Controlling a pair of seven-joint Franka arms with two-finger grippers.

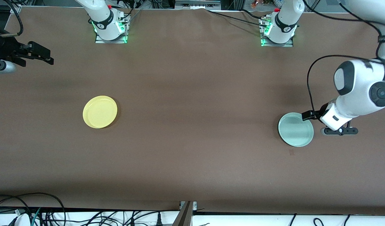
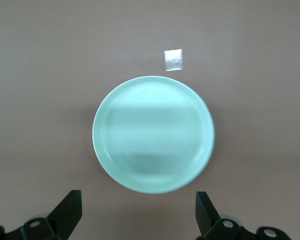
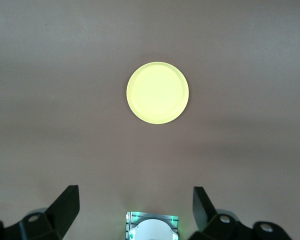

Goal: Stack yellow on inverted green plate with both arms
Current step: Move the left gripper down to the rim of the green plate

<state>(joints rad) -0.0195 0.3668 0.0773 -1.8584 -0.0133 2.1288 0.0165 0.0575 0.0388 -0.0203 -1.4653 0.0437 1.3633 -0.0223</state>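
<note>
Brown table [image 1: 192, 125] carries both plates rim-up: yellow [image 1: 100, 111] toward the right arm's end, green plate [image 1: 296, 129] toward the left arm's. Left gripper [image 2: 137, 212] hangs over green, jaws wide and empty; right gripper [image 3: 135, 210], equally wide and empty, waits high. Judged next: left must grasp green's rim to flip it
</note>
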